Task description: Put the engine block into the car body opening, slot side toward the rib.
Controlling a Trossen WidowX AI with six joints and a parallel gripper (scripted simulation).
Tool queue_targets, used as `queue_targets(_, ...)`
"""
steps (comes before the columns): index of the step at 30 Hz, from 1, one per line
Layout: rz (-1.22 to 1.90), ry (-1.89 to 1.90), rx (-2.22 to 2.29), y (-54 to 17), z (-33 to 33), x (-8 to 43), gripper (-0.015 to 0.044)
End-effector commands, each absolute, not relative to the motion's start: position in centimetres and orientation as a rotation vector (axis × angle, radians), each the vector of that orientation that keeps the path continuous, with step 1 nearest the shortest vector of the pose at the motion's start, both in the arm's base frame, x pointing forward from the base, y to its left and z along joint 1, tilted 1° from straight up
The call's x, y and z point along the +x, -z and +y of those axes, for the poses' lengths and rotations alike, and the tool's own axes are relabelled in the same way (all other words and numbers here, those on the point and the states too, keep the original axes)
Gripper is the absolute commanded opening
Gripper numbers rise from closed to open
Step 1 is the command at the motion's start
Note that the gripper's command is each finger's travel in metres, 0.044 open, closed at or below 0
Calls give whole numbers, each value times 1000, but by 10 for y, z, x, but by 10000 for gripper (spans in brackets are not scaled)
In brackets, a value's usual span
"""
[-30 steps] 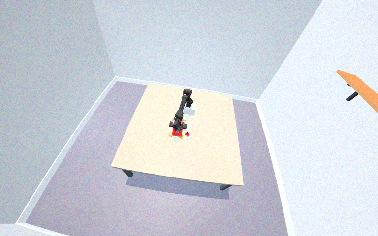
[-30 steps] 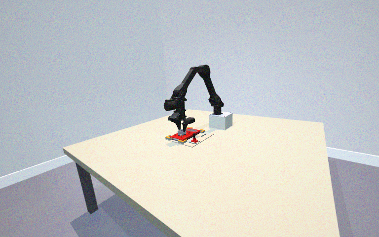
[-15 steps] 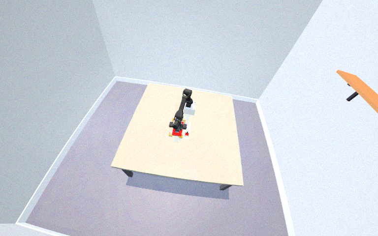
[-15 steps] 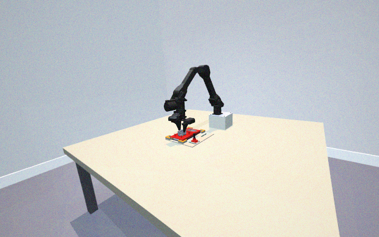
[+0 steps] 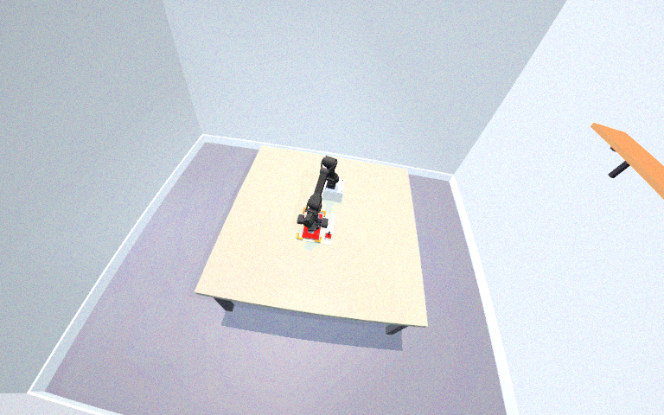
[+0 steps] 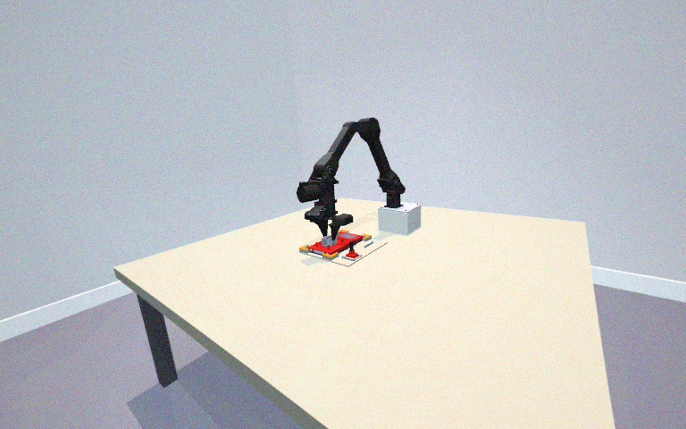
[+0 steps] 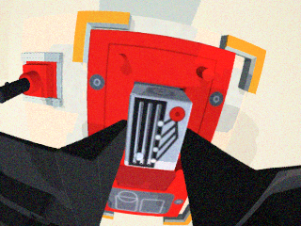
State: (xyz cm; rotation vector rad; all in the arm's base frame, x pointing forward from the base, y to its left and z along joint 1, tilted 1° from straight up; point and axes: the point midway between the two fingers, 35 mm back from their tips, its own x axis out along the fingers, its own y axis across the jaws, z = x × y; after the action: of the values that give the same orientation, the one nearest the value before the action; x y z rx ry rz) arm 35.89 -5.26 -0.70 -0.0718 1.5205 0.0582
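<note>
The red car body (image 5: 311,235) (image 6: 334,247) (image 7: 155,44) lies flat between corner brackets. My gripper (image 6: 329,238) (image 7: 154,130) is over its middle, shut on the grey engine block (image 6: 326,241) (image 7: 145,118), with one finger on each long side. In the wrist view the block's top shows dark stripes, white dots and a red round cap. The block is upright over the car body, its top above the red surface. Its lower end, the opening and the rib are hidden, so I cannot tell how deep it sits.
Orange and grey corner brackets (image 6: 330,256) (image 7: 104,18) hold the car body. A red part with a black stick (image 5: 328,236) (image 6: 351,254) (image 7: 46,80) stands beside it on a small pale holder. The arm's white base box (image 5: 333,196) (image 6: 391,221) is farther back on the table.
</note>
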Motion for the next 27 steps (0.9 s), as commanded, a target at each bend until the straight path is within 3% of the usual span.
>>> queue_targets(1, 1518, -61, -68, 8, -52, 359, 159)
queue_targets(18, 1518, -61, -67, 11, -52, 359, 159)
queue_targets(27, 1520, -58, -72, 10, -53, 359, 395)
